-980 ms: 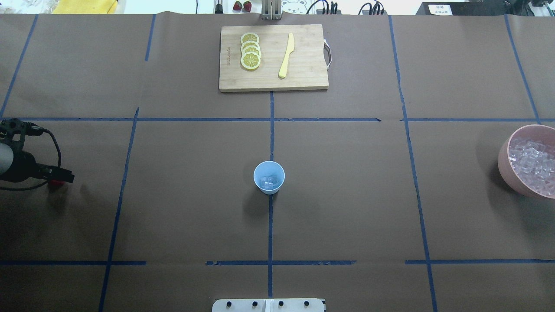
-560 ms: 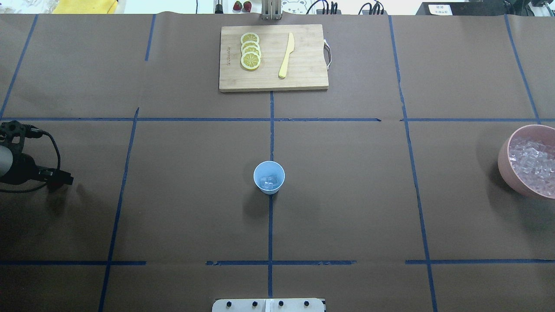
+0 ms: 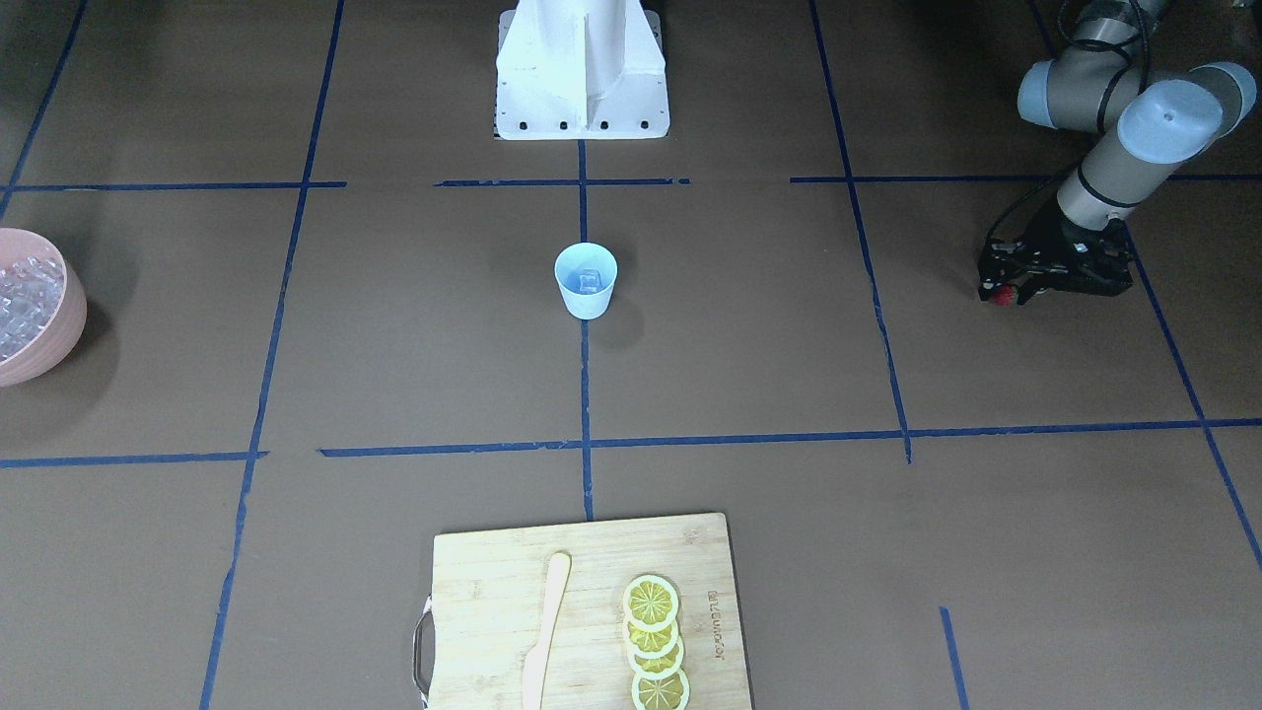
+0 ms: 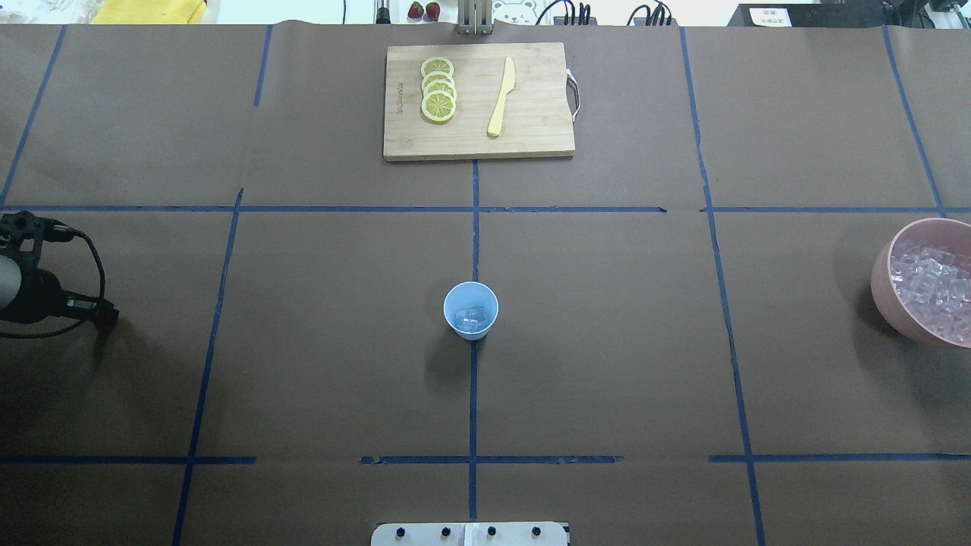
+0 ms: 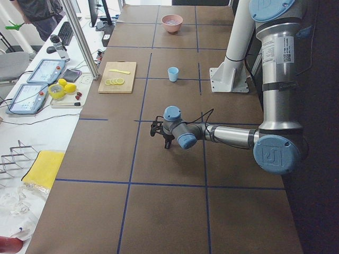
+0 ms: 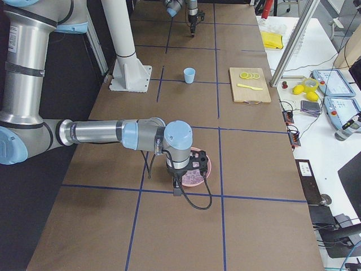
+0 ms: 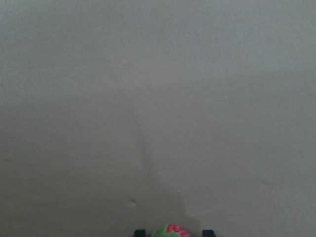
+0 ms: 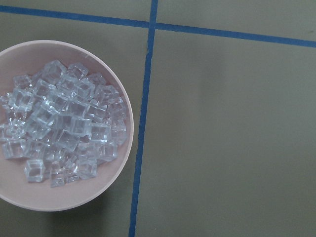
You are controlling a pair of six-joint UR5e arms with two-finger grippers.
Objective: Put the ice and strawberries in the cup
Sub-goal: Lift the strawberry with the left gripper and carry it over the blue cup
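Front-facing view: the left gripper (image 3: 1006, 292) hangs well apart from the cup (image 3: 586, 286), on the robot's left of it. It is closing on the strawberry (image 3: 1004, 295), a red speck at its tip.

Overhead: the cup holds a few cubes of ice (image 4: 472, 317). The cutting board (image 4: 531, 114), with lemon slices (image 4: 438, 89) and a yellow knife (image 4: 501, 97), lies beyond the cup.

Right side view: the right gripper (image 6: 196, 163) hovers over the pink bowl (image 6: 207, 169), far from the cup. Its grip cannot be told.

Left wrist: the strawberry sits between two black fingertips (image 7: 139, 232).

Right wrist: the pink bowl is heaped with more ice.
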